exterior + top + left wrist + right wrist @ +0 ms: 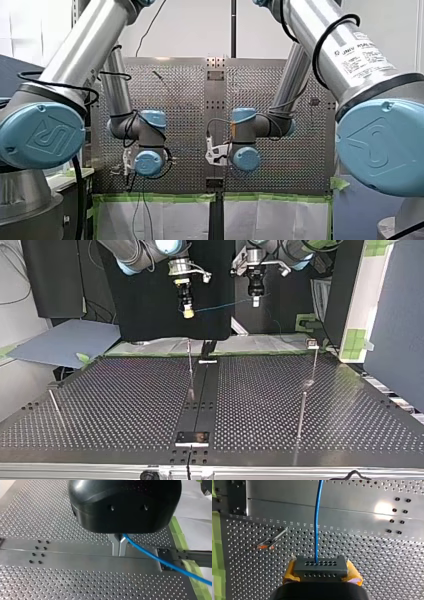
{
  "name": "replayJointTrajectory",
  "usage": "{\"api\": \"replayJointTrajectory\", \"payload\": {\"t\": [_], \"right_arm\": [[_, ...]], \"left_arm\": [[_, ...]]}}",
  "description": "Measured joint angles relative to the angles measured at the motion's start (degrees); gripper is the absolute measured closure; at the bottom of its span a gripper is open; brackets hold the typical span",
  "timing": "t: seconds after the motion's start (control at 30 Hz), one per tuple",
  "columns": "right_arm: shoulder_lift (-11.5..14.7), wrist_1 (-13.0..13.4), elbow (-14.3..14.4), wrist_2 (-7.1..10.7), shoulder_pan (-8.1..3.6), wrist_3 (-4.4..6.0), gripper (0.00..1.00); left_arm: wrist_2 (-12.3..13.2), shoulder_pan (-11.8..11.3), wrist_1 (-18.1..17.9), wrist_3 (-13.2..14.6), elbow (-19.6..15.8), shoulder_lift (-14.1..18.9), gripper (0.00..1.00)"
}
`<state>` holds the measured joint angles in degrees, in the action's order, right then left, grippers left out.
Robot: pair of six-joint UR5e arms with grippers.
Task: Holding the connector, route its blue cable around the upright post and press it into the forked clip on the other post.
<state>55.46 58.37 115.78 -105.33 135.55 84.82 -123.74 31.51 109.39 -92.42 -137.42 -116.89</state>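
Right gripper (321,572): high over the perforated table (374,555), yellow pads (354,575) clamping the connector (320,565), a dark holed block.
Left gripper (119,548): raised nearby, metal fingers (115,545) pinching the blue cable (160,560).

blue cable (162,562) cut off at edge, left claw (119,551) mostly hidden behind housing (125,505)

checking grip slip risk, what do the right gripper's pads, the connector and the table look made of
Connector: dark grey, matte, probably plastic or coated metal. Pads: yellow, soft-looking, maybe rubber or foam; they bulge beside it. Table: bare perforated metal, likely aluminium; it reflects a bright glare.
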Motion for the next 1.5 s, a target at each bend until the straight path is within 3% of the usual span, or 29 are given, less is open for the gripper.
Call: {"api": "replayJointTrajectory", "payload": {"t": [0.23,0.5,0.6,0.9,1.27,1.5], "right_arm": [[2.25,-2.84,-0.63,-0.05,0.19,2.86,0.73],[5.90,-6.09,-1.57,3.13,-0.28,6.53,0.73],[7.31,-7.44,-2.79,4.30,-0.44,7.41,0.73],[11.33,-11.42,-6.75,6.01,-0.63,7.89,0.73],[16.47,-16.57,-11.89,7.48,-1.29,7.77,0.73],[19.49,-20.08,-15.26,8.92,-1.79,7.44,0.73]], "left_arm": [[-2.86,2.83,3.14,0.08,0.73,3.17,1.00],[-4.50,2.85,7.17,-0.06,1.19,7.18,1.00],[-5.47,2.61,8.72,-0.02,2.26,8.74,1.00],[-7.96,1.63,13.14,0.05,6.46,13.13,1.00],[-12.46,-0.25,18.31,-0.78,9.23,18.31,1.00],[-13.45,-0.96,21.72,-1.54,12.21,21.73,1.00]]}}
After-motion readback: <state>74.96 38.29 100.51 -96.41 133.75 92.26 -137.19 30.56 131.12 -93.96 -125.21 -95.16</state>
